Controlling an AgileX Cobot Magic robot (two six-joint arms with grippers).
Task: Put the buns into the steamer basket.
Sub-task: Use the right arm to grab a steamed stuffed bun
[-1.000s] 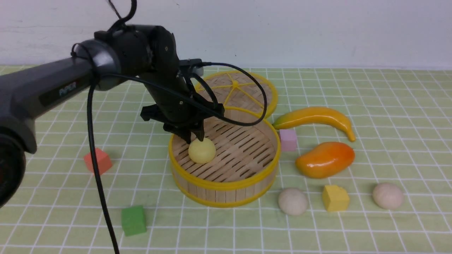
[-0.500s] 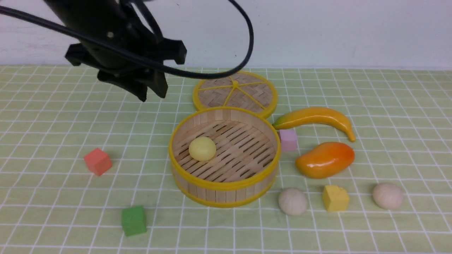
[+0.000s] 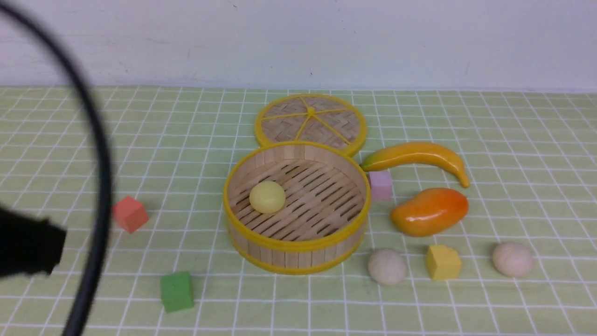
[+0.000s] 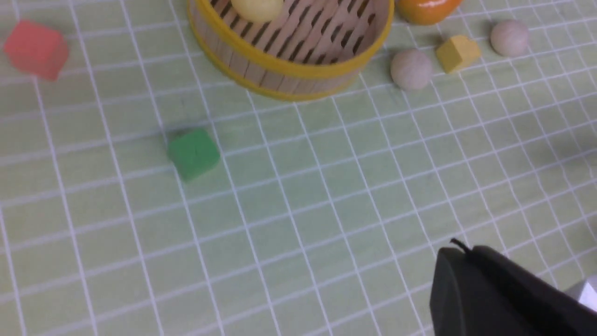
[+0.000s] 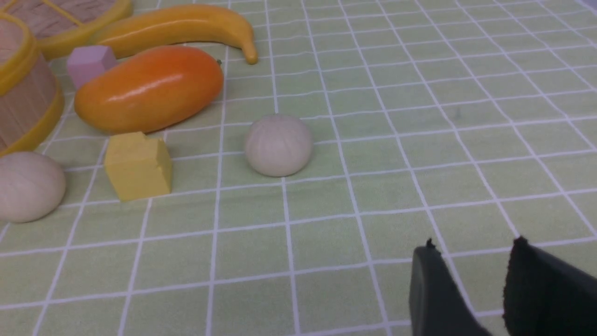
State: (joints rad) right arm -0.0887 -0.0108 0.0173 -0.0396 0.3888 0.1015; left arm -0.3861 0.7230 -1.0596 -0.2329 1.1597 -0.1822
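green checked cloth point(image 3: 186, 135) lies under everything. yellow bun point(image 3: 267, 197) sits inside the steamer basket point(image 3: 298, 248); beige bun point(image 3: 386, 266) and rightmost bun point(image 3: 512, 259) lie outside, near right. left gripper point(image 4: 459, 270) is clenched, empty; right gripper point(image 5: 472, 252) gapes, empty. next, likely: right gripper descends around the rightmost bun.

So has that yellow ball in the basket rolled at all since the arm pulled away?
No. The yellow bun sits on the same slats as before, left of centre in the steamer basket.
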